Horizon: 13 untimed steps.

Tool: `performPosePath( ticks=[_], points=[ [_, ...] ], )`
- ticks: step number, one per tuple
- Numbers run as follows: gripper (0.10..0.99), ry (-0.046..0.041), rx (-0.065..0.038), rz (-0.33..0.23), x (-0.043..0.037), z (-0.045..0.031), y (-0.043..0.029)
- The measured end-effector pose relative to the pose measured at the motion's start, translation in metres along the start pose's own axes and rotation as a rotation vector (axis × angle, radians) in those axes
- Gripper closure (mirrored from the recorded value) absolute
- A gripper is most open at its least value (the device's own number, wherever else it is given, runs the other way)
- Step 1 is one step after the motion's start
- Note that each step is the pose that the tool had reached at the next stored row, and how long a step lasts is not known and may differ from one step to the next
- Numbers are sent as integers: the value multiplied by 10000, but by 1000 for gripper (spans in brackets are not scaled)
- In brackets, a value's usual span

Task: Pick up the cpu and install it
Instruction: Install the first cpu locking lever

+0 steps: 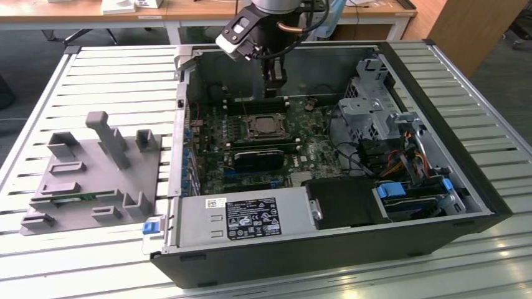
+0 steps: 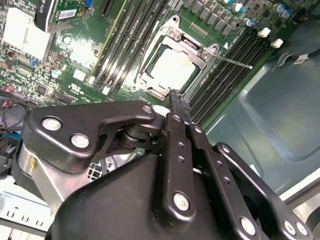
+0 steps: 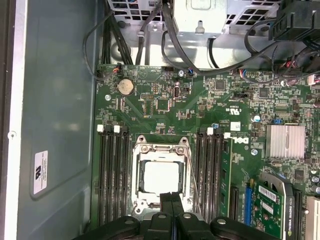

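First wrist view: gripper (image 3: 172, 202) clenched, empty, just above socket (image 3: 161, 175) edge; cpu (image 3: 161, 177) seated inside socket frame.

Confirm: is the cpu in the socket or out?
In: the cpu lies flat inside the socket frame in both wrist views, the gripper empty above.

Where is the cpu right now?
The cpu sits in the motherboard socket, between the two banks of memory slots, with the gripper just at the socket's edge in both wrist views.
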<state>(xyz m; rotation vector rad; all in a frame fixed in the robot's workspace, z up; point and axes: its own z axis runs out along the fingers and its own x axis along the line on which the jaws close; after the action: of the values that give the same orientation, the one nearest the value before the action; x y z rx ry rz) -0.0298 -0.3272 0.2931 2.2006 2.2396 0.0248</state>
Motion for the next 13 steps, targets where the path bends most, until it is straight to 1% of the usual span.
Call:
performPosePath(
  ticks=[13],
  points=[
    [980, -2, 1, 0, 0, -36, 0]
  ],
)
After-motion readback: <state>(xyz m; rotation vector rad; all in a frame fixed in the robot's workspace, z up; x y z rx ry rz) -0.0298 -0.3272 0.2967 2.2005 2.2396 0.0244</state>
